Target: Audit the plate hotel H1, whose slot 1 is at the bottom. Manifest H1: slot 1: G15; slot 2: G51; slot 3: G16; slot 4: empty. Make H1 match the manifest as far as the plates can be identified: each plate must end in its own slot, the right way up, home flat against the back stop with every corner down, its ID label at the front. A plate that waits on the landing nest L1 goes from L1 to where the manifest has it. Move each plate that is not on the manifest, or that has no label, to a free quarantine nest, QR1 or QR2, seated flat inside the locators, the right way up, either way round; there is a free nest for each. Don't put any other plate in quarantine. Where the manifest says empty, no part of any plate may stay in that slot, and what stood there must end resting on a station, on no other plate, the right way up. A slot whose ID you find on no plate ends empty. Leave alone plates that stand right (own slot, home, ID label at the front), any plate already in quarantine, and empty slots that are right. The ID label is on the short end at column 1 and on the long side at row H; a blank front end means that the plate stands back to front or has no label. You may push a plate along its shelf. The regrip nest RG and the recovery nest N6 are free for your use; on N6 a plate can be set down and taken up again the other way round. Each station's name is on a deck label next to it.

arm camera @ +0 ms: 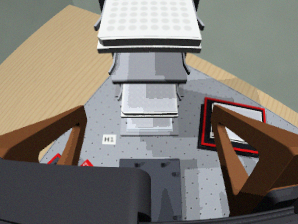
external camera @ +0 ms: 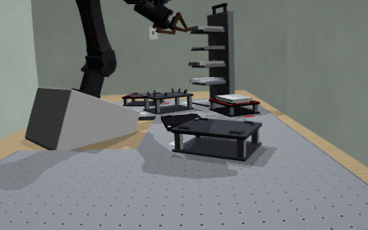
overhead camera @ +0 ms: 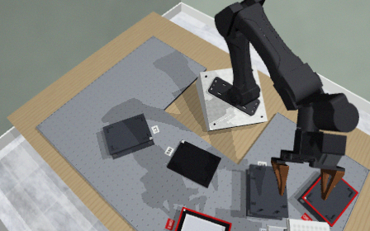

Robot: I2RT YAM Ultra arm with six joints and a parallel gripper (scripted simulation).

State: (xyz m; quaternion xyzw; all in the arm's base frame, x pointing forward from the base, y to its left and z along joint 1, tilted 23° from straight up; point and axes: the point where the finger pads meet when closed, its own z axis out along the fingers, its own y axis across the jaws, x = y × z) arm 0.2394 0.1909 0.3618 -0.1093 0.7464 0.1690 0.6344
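The plate hotel H1 (external camera: 222, 51) stands at the far right of the deck. A white well plate (arm camera: 149, 6) (external camera: 204, 28) (overhead camera: 307, 225) lies on its top shelf. Lower shelves show two more plates (arm camera: 149, 99) (external camera: 207, 64) (external camera: 207, 80); the shelf (arm camera: 149, 66) just under the top one looks bare. The label H1 is readable. My gripper (external camera: 174, 26) (overhead camera: 303, 196) (arm camera: 148, 112) is open and empty, level with the top shelf, just in front of the plate's front end and apart from it.
A red-edged quarantine nest (overhead camera: 346, 190) (arm camera: 208, 123) below the gripper is bare. Another red-edged nest (overhead camera: 180, 219) (external camera: 255, 103) holds a white plate (external camera: 234, 98). A dark nest (overhead camera: 266, 191) lies in front of the hotel. A flat nest (overhead camera: 128, 134) (external camera: 218, 129) and a tilted nest (overhead camera: 194, 162) stand mid-deck.
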